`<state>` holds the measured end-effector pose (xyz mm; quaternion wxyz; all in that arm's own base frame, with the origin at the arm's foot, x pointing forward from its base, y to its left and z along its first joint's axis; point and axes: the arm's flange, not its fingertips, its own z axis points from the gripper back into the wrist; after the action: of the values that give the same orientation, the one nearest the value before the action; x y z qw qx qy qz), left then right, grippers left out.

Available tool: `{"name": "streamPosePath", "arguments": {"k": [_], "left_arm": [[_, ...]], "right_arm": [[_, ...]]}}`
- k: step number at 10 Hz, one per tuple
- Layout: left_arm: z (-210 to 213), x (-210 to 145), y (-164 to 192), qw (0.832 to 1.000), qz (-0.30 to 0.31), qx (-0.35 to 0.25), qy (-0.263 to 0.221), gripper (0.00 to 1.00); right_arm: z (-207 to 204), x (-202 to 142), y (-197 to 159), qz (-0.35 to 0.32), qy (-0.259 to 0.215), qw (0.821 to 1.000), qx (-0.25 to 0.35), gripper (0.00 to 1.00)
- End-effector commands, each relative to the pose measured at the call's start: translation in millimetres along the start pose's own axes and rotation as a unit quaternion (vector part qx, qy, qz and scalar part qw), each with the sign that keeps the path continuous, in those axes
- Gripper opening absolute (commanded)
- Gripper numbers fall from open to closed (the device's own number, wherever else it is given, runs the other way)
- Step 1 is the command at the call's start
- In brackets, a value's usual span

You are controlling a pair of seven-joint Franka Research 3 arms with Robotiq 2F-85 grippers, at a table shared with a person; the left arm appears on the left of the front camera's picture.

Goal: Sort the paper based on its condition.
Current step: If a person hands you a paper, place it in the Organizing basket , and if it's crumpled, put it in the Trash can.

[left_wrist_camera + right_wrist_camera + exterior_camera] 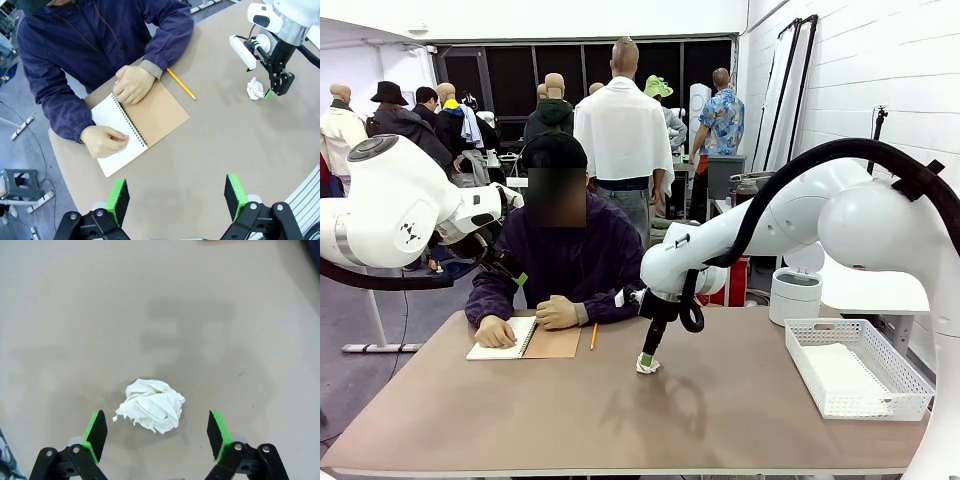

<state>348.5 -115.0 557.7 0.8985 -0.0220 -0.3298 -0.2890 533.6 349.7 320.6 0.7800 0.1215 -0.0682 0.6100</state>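
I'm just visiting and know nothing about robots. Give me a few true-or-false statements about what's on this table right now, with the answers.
1. The right gripper stands open over a crumpled paper ball. True.
2. The paper ball is already squeezed between the fingers. False: it lies on the table, apart from both pads.
3. The person's hands rest on an open spiral notebook. True.
4. A pencil lies inside the white basket. False: it lies on the table beside the notebook.
5. The left gripper holds a sheet of paper. False: it is open and empty.
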Motion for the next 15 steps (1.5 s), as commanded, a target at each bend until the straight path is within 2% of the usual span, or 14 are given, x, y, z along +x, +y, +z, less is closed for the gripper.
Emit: {"name": "streamPosePath", "arguments": {"k": [1, 7, 9, 10, 11, 12, 15], "left_arm": [[-0.2, 0.7, 1.5, 1.0, 0.001, -0.001, -0.002, 1.0], [-0.2, 0.7, 1.5, 1.0, 0.001, -0.001, -0.002, 1.0], [-0.2, 0.7, 1.5, 1.0, 0.001, -0.001, -0.002, 1.0], [-0.2, 0.7, 1.5, 1.0, 0.001, -0.001, -0.002, 1.0], [-0.2, 0.7, 1.5, 1.0, 0.001, -0.001, -0.002, 1.0], [-0.2, 0.7, 1.5, 1.0, 0.001, -0.001, -0.002, 1.0], [-0.2, 0.7, 1.5, 1.0, 0.001, -0.001, -0.002, 1.0]], "right_arm": [[-2.4, 4.1, -7.4, 0.017, -0.002, 1.0, 0.01, 1.0], [-15.8, 10.4, -11.8, 0.01, 0.009, 1.0, 0.028, 1.0], [-16.6, 12.2, -11.7, 0.01, 0.004, 1.0, 0.024, 0.63], [-16.9, 12.0, -12.4, 0.007, 0.014, 1.0, 0.024, 0.63], [-17.3, 12.4, -12.9, 0.0, 0.026, 0.999, 0.023, 0.54], [-16.2, 12.3, -12.6, 0.0, 0.017, 0.999, 0.028, 0.35], [-9.0, 8.9, -12.7, -0.02, 0.016, 1.0, 0.014, 0.35]]}}
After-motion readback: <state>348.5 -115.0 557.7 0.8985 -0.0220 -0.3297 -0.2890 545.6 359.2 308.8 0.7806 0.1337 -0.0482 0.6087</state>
